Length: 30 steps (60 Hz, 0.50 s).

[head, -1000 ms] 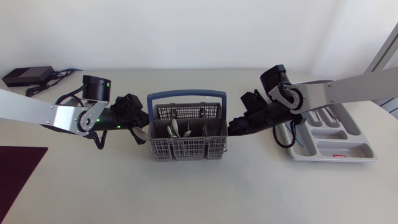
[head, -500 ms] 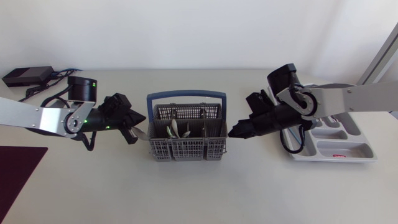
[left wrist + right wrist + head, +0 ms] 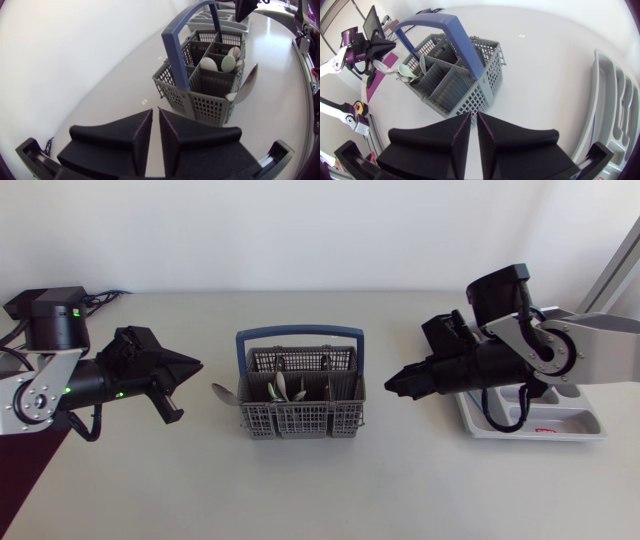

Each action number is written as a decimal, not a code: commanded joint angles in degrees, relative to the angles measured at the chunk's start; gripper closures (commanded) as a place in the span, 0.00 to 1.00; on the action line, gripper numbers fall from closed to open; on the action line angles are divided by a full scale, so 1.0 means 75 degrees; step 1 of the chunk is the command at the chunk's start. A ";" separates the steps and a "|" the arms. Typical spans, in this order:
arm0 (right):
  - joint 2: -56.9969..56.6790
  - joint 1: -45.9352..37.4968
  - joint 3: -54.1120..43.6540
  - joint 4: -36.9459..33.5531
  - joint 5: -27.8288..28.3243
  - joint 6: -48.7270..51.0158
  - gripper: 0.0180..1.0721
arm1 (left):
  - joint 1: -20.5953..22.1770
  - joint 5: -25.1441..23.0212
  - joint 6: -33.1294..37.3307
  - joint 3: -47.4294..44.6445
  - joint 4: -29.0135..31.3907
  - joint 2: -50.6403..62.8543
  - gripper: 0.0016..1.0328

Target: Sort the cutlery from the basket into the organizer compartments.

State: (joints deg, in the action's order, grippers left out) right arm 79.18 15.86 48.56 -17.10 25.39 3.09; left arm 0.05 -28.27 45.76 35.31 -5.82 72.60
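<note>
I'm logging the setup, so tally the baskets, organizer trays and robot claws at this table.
basket: 1
organizer tray: 1
claws: 2 (left claw, right claw)
Total: 4

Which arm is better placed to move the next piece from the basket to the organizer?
Probably right: the right gripper sits between the basket and the organizer; the left gripper is on the basket's far side from it.
</note>
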 commanded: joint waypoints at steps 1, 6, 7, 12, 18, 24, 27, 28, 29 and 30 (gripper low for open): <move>-0.0338 0.0159 -0.0228 -0.0227 -0.0045 0.0138 0.78 | 0.0016 -0.0074 0.0227 -0.0173 0.0238 -0.0398 0.81; -0.0655 0.0382 -0.0181 -0.0403 -0.0162 0.0197 0.73 | 0.0004 -0.0086 0.0227 -0.0173 0.0519 -0.0773 0.81; -0.0713 0.0464 -0.0158 -0.0450 -0.0209 0.0232 0.72 | 0.0004 -0.0086 0.0227 -0.0185 0.0566 -0.0820 0.81; -0.0912 0.0804 -0.0076 -0.0556 -0.0455 0.0267 0.67 | -0.0007 -0.0121 0.0227 -0.0208 0.0812 -0.1090 0.81; -0.1053 0.1272 0.0124 -0.0720 -0.0654 0.0267 0.64 | -0.0031 -0.0273 0.0239 -0.0278 0.1163 -0.1488 0.81; -0.1041 0.1729 0.0288 -0.0743 -0.0842 0.0267 0.63 | -0.0054 -0.0320 0.0262 -0.0384 0.1386 -0.1805 0.81; -0.0994 0.1976 0.0381 -0.0743 -0.0936 0.0256 0.60 | -0.0066 -0.0332 0.0286 -0.0454 0.1480 -0.1934 0.81; -0.0971 0.2058 0.0428 -0.0731 -0.0994 0.0244 0.60 | -0.0066 -0.0332 0.0286 -0.0489 0.1491 -0.1992 0.81; -0.0936 0.2151 0.0475 -0.0720 -0.1041 0.0232 0.60 | -0.0066 -0.0332 0.0286 -0.0513 0.1491 -0.2027 0.81; -0.0889 0.2245 0.0534 -0.0720 -0.1065 0.0220 0.60 | -0.0078 -0.0332 0.0286 -0.0548 0.1503 -0.2063 0.81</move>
State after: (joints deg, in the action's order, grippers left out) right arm 71.79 29.95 50.04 -22.17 18.46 4.51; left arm 0.03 -30.00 46.54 33.50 4.56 58.94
